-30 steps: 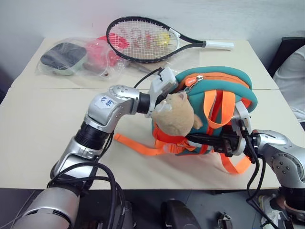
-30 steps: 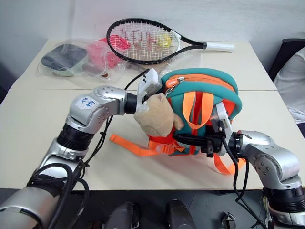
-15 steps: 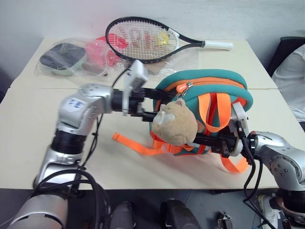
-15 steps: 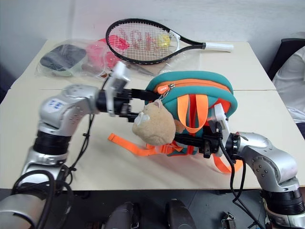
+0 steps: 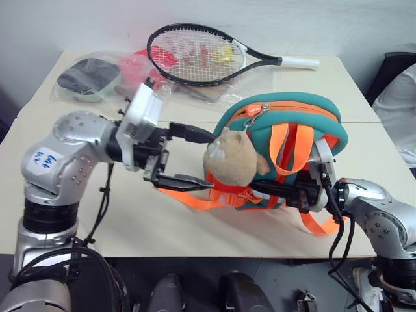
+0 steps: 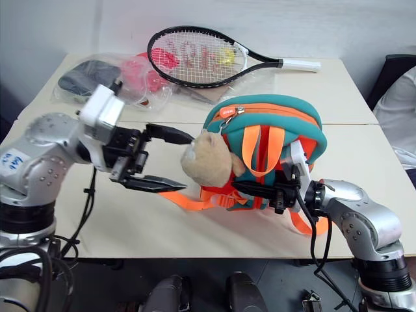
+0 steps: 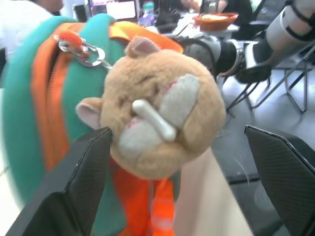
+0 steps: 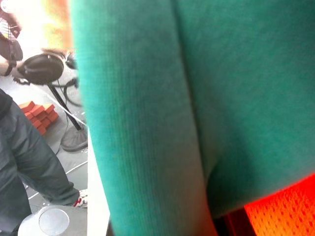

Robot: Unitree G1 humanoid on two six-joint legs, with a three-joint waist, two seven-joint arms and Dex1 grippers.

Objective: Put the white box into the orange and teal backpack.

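My left gripper (image 5: pixel 188 158) is level beside the orange and teal backpack (image 5: pixel 286 123), fingers spread wide with nothing between them. One finger (image 5: pixel 188 132) points at the upper front of the pack, the other (image 5: pixel 179 182) is held high over the table (image 5: pixel 18 185), well above an orange strap (image 5: pixel 185 198) that trails out from the pack's base. The tan plush bear (image 5: pixel 232 158) hangs from the pack's zipper pull directly beyond my left fingertips, near but apart from them; in the left wrist view the bear's face (image 7: pixel 157 113) sits between my two fingers (image 7: pixel 74 187).

My right gripper (image 5: pixel 273 190) is on the far side of the bear, fingers closed together at the pack's lower front among the orange webbing. Whether a strap is pinched between them I cannot tell. In the right wrist view teal fabric (image 8: pixel 197 98) lies hard up against that gripper.

The backpack stands upright on the table between my two grippers, its orange zipper line running over the top of the dome.

Behind the pack, past both grippers: a tennis racket (image 5: pixel 195 55) and a clear plastic bag of items (image 5: pixel 97 78).
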